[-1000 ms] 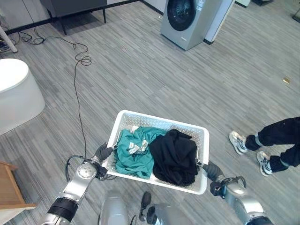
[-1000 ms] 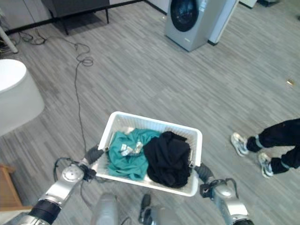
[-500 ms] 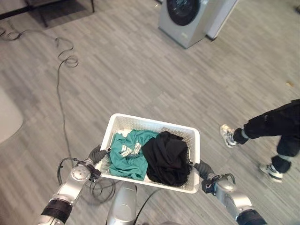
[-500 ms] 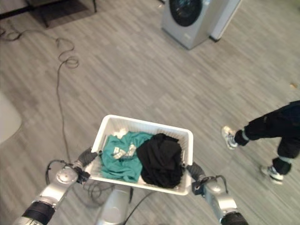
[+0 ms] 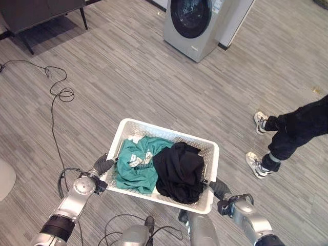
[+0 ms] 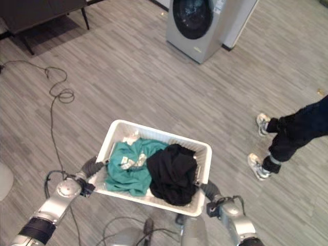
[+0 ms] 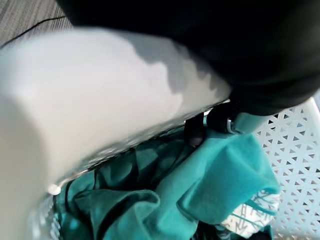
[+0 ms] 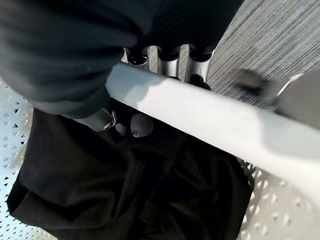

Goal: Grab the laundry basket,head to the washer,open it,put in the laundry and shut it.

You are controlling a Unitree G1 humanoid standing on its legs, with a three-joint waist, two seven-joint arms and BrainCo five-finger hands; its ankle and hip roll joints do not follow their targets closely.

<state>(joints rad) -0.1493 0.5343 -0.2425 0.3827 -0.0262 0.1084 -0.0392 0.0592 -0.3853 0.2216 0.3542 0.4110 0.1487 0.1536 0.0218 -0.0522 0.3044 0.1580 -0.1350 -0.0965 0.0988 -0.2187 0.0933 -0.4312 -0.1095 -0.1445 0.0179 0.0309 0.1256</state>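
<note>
I am holding the white laundry basket (image 5: 211, 154) level with left hand (image 5: 102, 165) and right hand (image 5: 219, 188), fingers (image 8: 168, 56) clenched around both side rims, so the teal shirt (image 5: 134, 164) and black garment (image 5: 178, 170) are staying inside while I am facing the washer (image 5: 197, 23).

White basket (image 5: 211, 154) holds teal (image 5: 134, 166), black laundry (image 5: 179, 170); washer (image 5: 190, 23) door closed.

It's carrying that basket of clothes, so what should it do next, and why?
Probably keep walking toward the washer. Both hands, left hand and right hand, grip the laundry basket by its rims, the clothes are inside, and the washer stands well ahead across the floor with its door closed.
</note>
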